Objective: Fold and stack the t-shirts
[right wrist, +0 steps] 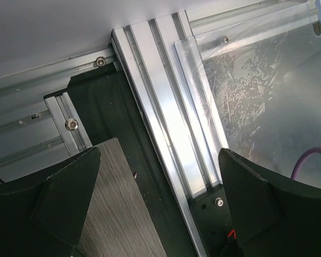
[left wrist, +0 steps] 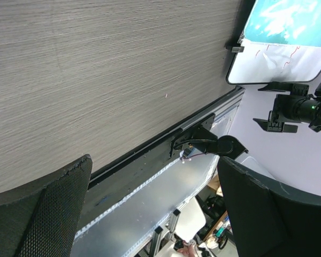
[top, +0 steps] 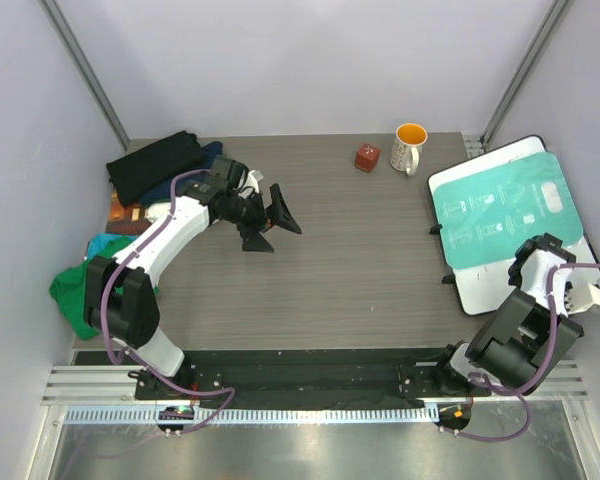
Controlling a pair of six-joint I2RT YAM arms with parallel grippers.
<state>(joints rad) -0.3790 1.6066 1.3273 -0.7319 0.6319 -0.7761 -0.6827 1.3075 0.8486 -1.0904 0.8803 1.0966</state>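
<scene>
**A:** So, from the top camera, where do the shirts lie?

**B:** Heaped at the far left corner of the grey wood-grain table (top: 380, 250) and down its left edge. A black cloth t-shirt (top: 152, 165) lies farthest back with a navy t-shirt (top: 212, 152) beside it. A teal t-shirt (top: 108, 245) and a green t-shirt (top: 72, 295) lie nearer, the green one hanging over the edge. The left gripper (top: 270, 225) hovers just right of the heap, jaws wide, empty.

**A:** Any writing?

**B:** A stiff teal-and-white flat board (top: 505, 215) at the right edge carries white diagrams, but no words can be read. A white mug with an orange inside (top: 410, 147) and a small red-brown cube (top: 367, 157) stand at the far edge. Their marks are too small to read.

**A:** And the left wrist view?

**B:** Black fingers (left wrist: 48, 214) far apart above the wood grain, with the board at the upper right.

**A:** The right wrist?

**B:** The right gripper (right wrist: 159, 176) is spread wide, holding nothing, above the aluminium rail (right wrist: 160, 107) at the near right corner.
</scene>
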